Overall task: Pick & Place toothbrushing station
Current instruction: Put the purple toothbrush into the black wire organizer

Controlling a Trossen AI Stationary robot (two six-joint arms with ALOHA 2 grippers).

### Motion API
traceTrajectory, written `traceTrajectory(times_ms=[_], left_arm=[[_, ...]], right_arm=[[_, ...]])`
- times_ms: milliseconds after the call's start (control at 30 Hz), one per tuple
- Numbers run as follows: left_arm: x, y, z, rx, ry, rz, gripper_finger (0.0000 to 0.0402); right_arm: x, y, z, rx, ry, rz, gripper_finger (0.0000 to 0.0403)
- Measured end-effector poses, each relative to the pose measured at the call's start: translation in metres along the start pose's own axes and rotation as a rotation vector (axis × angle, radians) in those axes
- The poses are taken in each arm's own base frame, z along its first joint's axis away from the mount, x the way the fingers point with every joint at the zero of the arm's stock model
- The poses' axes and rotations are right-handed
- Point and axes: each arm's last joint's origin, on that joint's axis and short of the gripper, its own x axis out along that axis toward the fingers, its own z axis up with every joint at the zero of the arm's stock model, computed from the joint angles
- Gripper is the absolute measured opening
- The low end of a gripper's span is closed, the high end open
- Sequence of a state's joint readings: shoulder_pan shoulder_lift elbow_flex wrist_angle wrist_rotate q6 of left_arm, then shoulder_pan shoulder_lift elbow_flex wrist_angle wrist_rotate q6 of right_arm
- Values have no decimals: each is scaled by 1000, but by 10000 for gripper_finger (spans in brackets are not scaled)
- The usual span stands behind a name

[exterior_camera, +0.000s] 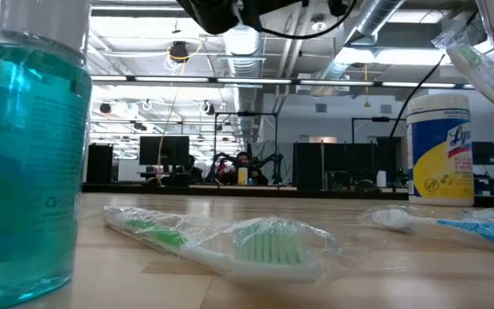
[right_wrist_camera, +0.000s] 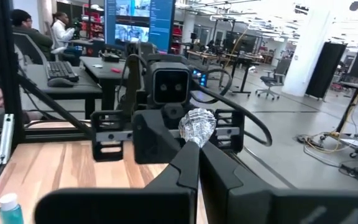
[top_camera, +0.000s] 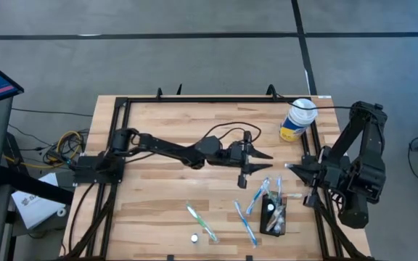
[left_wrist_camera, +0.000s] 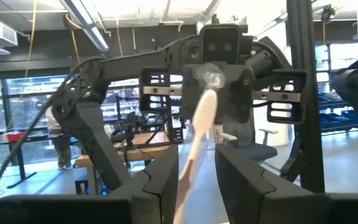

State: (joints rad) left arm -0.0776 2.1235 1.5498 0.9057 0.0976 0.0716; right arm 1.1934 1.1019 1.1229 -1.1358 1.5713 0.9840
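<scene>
1. The counter (top_camera: 158, 196) is a pale wood slab in a black frame, with both arms over it.
2. The left arm reaches from the left edge toward the middle. Its hand (top_camera: 256, 161) hangs above the wood, just up from the station.
3. The left wrist view shows this hand (left_wrist_camera: 194, 165) part open, with a wrapped brush (left_wrist_camera: 194, 149) showing between the two fingers (left_wrist_camera: 160, 177).
4. The right arm sits folded at the right edge. Its hand (top_camera: 290, 168) points inward, facing the left hand.
5. The right wrist view shows the right hand (right_wrist_camera: 194, 162) with fingers nearly together, pinching a crinkled clear wrapper end (right_wrist_camera: 196, 126). What the wrapper holds I cannot tell.
6. A wipes canister (top_camera: 297, 119), yellow and blue with a white lid, stands near the back right corner.
7. The station (top_camera: 273, 214), a small black box, sits at the front right of the counter, near the right hand. Brushes stick out of it.
8. A blue brush (top_camera: 257, 194) leans at the station's left side, and another (top_camera: 245, 222) lies just left of it.
9. A green brush (top_camera: 200, 222) lies farther left, near the front edge.
10. A small bottle of teal liquid (exterior_camera: 24, 154) fills the low view's left side.
</scene>
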Motion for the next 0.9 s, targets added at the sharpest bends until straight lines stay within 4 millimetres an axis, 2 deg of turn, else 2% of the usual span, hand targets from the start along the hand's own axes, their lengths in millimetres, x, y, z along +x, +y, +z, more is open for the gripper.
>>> traceTrajectory(times_ms=[133,567,900], left_arm=[[2,0,-6,-2,11,-6,110],[2,-3,-6,-4,14,-11,138],[3,-7,-6,-3,13,-19,144]], right_arm=[[1,0,0,10,1,-6,0],[6,14,14,-36,5,-31,0],[23,25,18,-40,60,-35,0]])
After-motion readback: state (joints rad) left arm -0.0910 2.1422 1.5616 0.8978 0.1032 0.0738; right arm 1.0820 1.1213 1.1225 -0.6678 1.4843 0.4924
